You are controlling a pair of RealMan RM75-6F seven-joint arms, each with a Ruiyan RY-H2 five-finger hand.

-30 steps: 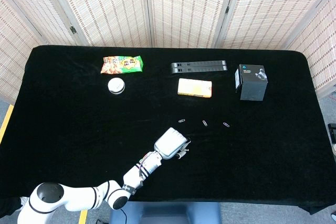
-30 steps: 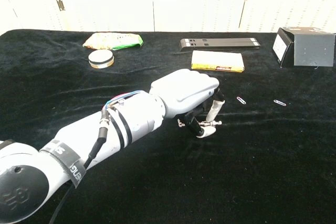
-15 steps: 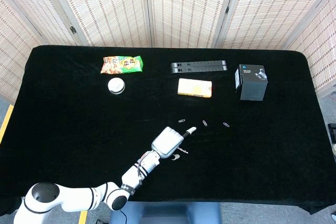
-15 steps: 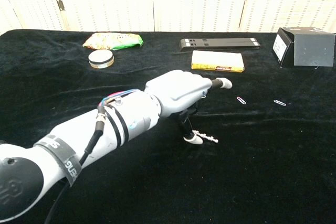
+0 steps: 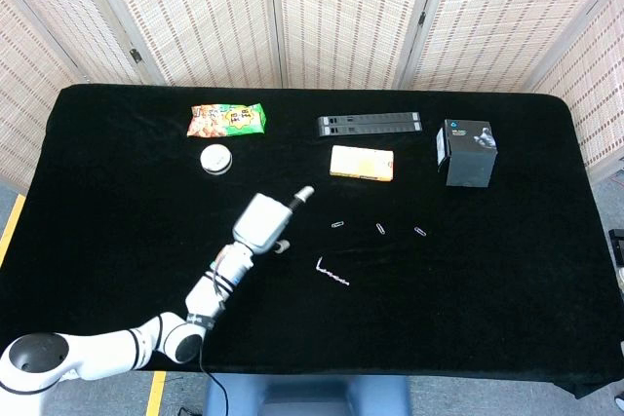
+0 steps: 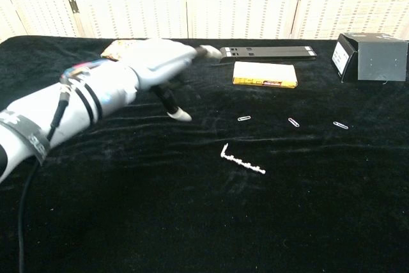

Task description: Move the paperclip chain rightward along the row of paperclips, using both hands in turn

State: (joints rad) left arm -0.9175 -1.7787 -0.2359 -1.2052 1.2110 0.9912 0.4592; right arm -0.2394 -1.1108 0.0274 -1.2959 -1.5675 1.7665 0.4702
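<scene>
The paperclip chain [image 5: 332,273] [image 6: 241,160] lies loose on the black cloth, just below the row of three single paperclips. The row runs from the left paperclip [image 5: 337,224] [image 6: 244,118] through the middle paperclip [image 5: 380,229] [image 6: 293,121] to the right paperclip [image 5: 420,232] [image 6: 340,124]. My left hand [image 5: 265,220] [image 6: 163,68] hovers up and to the left of the chain, fingers spread, holding nothing. My right hand shows in neither view.
Along the back of the table sit a snack bag [image 5: 226,120], a round tin [image 5: 215,159], a long black bar [image 5: 368,124], a yellow box [image 5: 361,163] and a black box [image 5: 466,151].
My left hand let go of the chain, leaving it on the cloth below the row, then lifted and pulled back to the left with fingers spread.
</scene>
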